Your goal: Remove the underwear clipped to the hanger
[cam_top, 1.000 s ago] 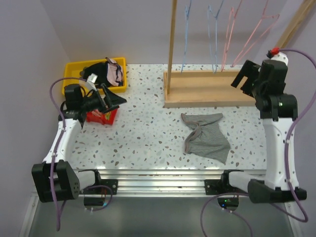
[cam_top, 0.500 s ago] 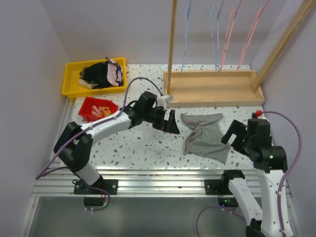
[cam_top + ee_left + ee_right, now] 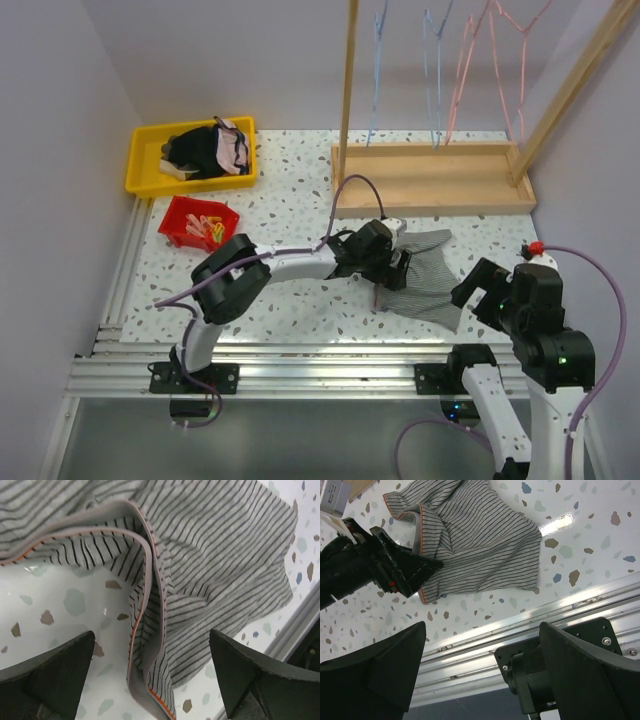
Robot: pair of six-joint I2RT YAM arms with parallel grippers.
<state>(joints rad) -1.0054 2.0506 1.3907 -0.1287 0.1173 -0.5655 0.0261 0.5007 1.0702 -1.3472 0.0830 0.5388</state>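
The grey striped underwear (image 3: 432, 292) lies crumpled on the speckled table, right of centre. My left gripper (image 3: 392, 272) is low over its left edge. In the left wrist view the gripper (image 3: 155, 680) is open, its fingers (image 3: 50, 675) on either side of the folded orange-trimmed band (image 3: 145, 630). The pale pink underwear (image 3: 234, 150) lies on the black clothing heap in the yellow bin (image 3: 140, 165). My right gripper (image 3: 478, 290) is open and empty by the briefs' right corner. In the right wrist view it (image 3: 482, 675) is over the table's front rail, with the briefs (image 3: 475, 540) beyond it.
A wooden rack (image 3: 430, 182) stands at the back right with blue and pink wire hangers (image 3: 468, 70) hanging bare. A red bin of clips (image 3: 195, 218) sits at the left. The aluminium rail (image 3: 520, 625) runs along the near edge.
My left arm has swung from the red bin across the table to the grey briefs. My right arm has come down from the rack to the near right edge.
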